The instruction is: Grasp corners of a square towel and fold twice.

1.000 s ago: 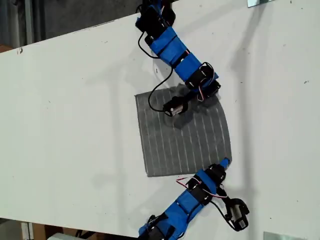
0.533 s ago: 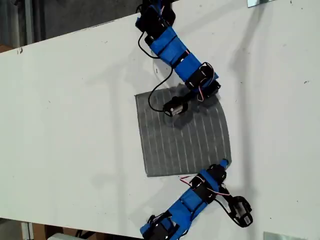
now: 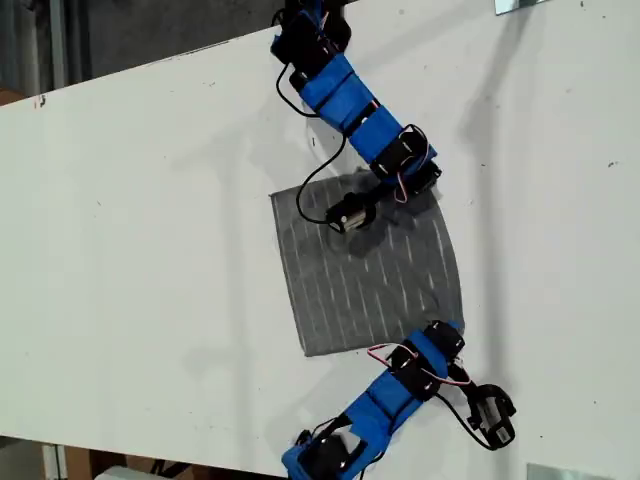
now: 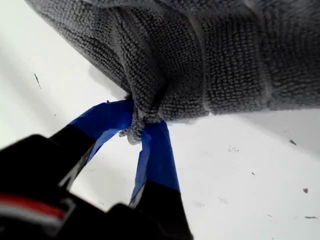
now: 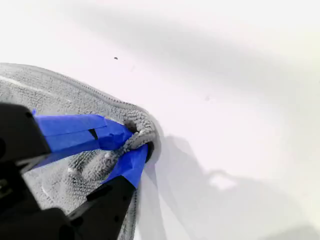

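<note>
Just a big white table [image 3: 150,250] with a few tiny dark specks on it, plus some dark floor [image 3: 120,35] past its far edge.

The white bench [image 3: 150,230] is bare over the whole part at the exterior view's left, so a gripper could pass there freely. The grey towel [image 3: 370,270] lies in the middle. Two blue arms close it in: one arm [image 3: 350,100] comes from the top edge of the exterior view and its cable hangs over the towel, the other arm [image 3: 385,405] comes from the bottom edge. At the exterior view's right the bench is also free.
</note>
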Controlling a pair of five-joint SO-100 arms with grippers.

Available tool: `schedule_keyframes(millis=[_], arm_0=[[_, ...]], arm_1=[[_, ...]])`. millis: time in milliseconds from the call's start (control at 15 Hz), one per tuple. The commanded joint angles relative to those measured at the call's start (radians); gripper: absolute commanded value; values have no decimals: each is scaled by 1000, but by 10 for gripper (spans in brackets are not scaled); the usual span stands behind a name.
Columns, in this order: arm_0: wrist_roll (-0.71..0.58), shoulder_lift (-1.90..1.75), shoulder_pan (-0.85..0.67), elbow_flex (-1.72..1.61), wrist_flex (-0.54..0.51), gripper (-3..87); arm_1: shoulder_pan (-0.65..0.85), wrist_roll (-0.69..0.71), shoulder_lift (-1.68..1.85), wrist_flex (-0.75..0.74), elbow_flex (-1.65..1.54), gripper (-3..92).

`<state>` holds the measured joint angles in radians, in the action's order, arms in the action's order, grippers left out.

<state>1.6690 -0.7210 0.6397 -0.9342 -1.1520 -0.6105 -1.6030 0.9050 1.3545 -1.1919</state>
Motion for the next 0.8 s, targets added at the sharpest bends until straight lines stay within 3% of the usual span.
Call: schedule_keyframes(millis=[0,133,267,733], arm_0=[[15,-17,6,40,-77,-3],[-37,-92,2,77,-130,-3],[-170,-161,-6,100,-124,-3],[-410,-403,-18,89,-63,-3]], arm_1=[[8,-14,11,34,28,-1],[5,-14,31,141,140,-1],[2,-14,60,221,221,-1],[-54,-5,307,301,259,-1]])
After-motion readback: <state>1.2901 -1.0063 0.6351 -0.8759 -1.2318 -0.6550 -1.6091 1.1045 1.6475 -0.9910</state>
